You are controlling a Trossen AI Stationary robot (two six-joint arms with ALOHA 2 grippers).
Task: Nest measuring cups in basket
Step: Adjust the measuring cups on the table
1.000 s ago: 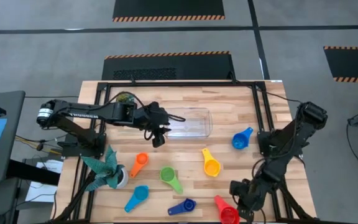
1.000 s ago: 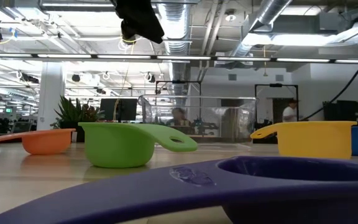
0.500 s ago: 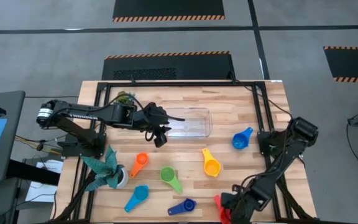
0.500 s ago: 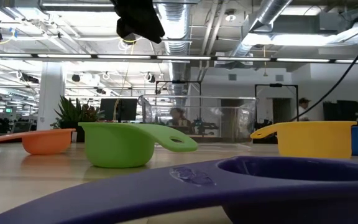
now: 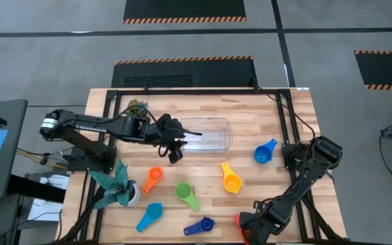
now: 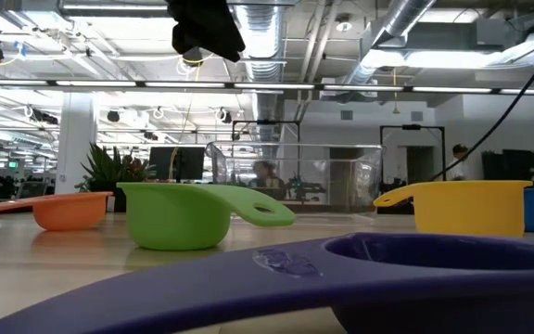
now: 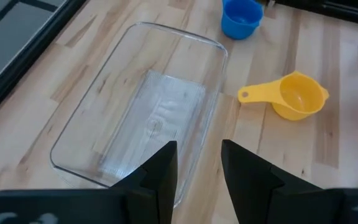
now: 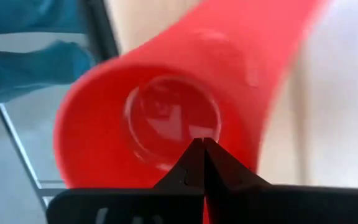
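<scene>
The clear basket [image 5: 209, 134] lies at the table's far middle. Measuring cups rest on their bowls nearer: orange [image 5: 153, 179], green [image 5: 186, 194], yellow [image 5: 231, 180], blue [image 5: 264, 152], light blue [image 5: 148, 216], dark blue [image 5: 201, 226]. Only a sliver of the red cup [image 5: 237, 219] shows beside my right gripper [image 5: 250, 228] at the near edge. In the right wrist view that shut gripper [image 8: 202, 146] points into the red bowl [image 8: 166, 118]. My left gripper [image 7: 197, 177] is open, empty, and hovers above the basket's [image 7: 142, 118] left near corner. My right gripper's shut fingertips [image 8: 194, 163] stand over the inside of the red cup's bowl [image 8: 135, 149], coming from above. I cannot tell whether they touch it.
A teal plant in a white pot [image 5: 121, 188] stands at the near left corner, beside the orange and light blue cups. A black frame rail [image 5: 203, 91] runs round the table's edges. Bare wood [image 5: 284, 122] lies right of the basket.
My right arm has folded down and drawn toward the near edge and slightly left. Its gripper now covers most of the red cup, which showed whole a second ago. The left gripper has kept its place by the basket.
</scene>
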